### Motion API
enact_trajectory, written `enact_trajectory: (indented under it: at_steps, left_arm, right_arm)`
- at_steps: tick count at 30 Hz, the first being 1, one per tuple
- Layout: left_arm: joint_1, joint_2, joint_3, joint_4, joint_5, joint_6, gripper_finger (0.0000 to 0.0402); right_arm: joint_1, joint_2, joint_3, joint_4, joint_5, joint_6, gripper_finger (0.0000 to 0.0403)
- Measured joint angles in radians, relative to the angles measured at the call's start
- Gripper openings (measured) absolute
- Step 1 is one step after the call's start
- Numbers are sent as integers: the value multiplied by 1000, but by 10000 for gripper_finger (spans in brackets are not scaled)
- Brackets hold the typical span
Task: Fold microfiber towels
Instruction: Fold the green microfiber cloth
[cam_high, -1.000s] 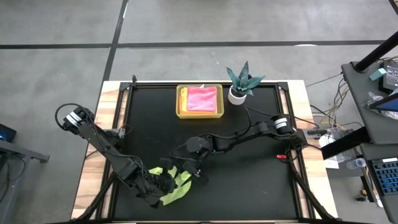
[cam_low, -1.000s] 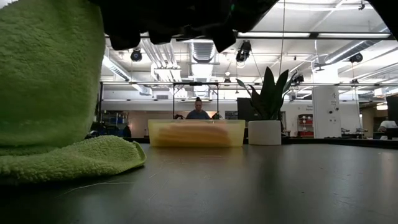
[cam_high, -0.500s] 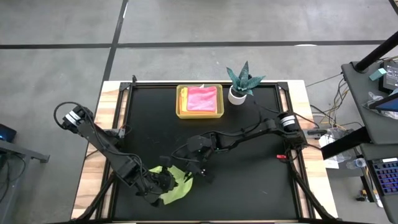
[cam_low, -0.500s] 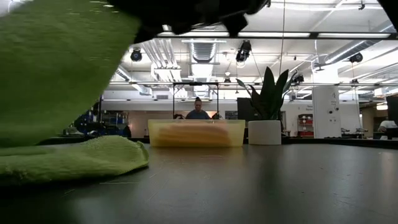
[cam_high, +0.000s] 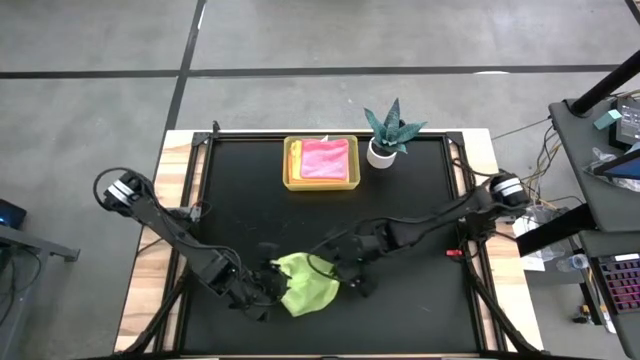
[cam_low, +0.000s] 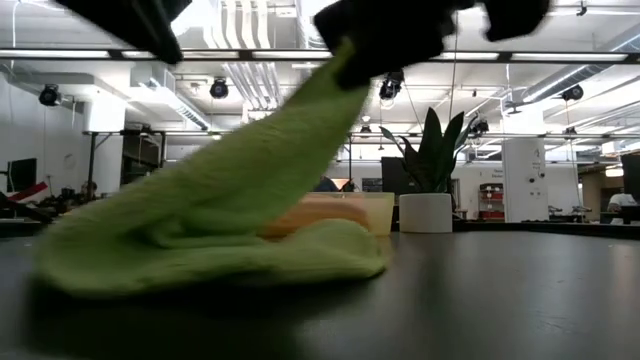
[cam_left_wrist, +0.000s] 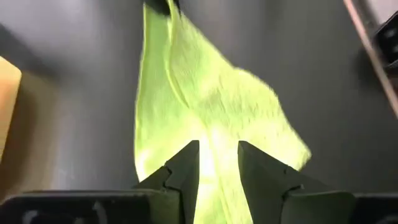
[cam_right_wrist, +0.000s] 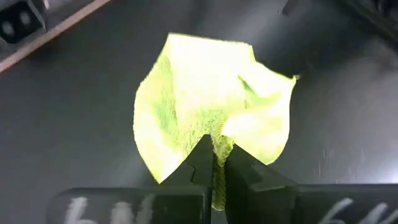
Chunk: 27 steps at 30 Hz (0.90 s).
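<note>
Pincer first: your right gripper (cam_right_wrist: 216, 163) is pressed together on an edge of the lime green towel (cam_high: 305, 285), with the cloth bunched into a thin pleat between the fingers. From the table-level view, that pinched edge is lifted and the rest drapes down to the mat in a slack slope. Your left gripper (cam_left_wrist: 217, 163) sits at the towel's left edge with its fingers a little apart, the cloth lying in the gap between them; you cannot tell from these views whether it really grips the cloth or only straddles it.

The towel lies near the front edge of the black mat (cam_high: 420, 190), slightly left of centre, crumpled into a rounded heap between the two grippers. Far back on the mat stands the yellow tray (cam_high: 292, 170) with a pink towel (cam_high: 324, 158) lying in it, and just to its right is the small plant (cam_high: 389, 132) in a white pot.

Expect the cloth to be light, limp and slightly grippy. It probably holds no shape of its own, so whatever you leave unsupported will sag and wrinkle. A pinch in the middle of an edge only gathers it further. Better to take it at two corners of one edge, draw that edge taut, and lay it over.
</note>
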Motion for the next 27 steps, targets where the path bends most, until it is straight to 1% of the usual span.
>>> enact_trajectory:
  at_steps: [3, 6, 11, 14, 16, 19, 24, 27]
  left_arm:
    - [15, 17, -60, 63, 0, 19, 101]
    - [33, 31, -133, 187, 3, 30, 102]
    - [62, 33, -242, 307, 29, 22, 102]
    - [86, 34, -305, 418, 37, 23, 102]
    - [102, 34, -342, 469, 74, 21, 102]
    - [109, 34, -378, 488, 135, 9, 102]
    - [109, 34, -420, 500, 166, -51, 102]
    - [109, 34, -424, 528, 191, -57, 102]
  right_arm:
    - [39, -53, -74, 14, 79, 42, 8]
    - [69, -95, -136, 62, 141, 76, 8]
    - [79, -126, -208, 118, 156, 110, 8]
    - [78, -134, -234, 147, 165, 116, 8]
    - [78, -135, -247, 159, 178, 117, 8]
    - [78, -135, -256, 167, 184, 122, 8]
    - [78, -135, -258, 171, 199, 121, 8]
    - [78, -135, -258, 175, 199, 115, 8]
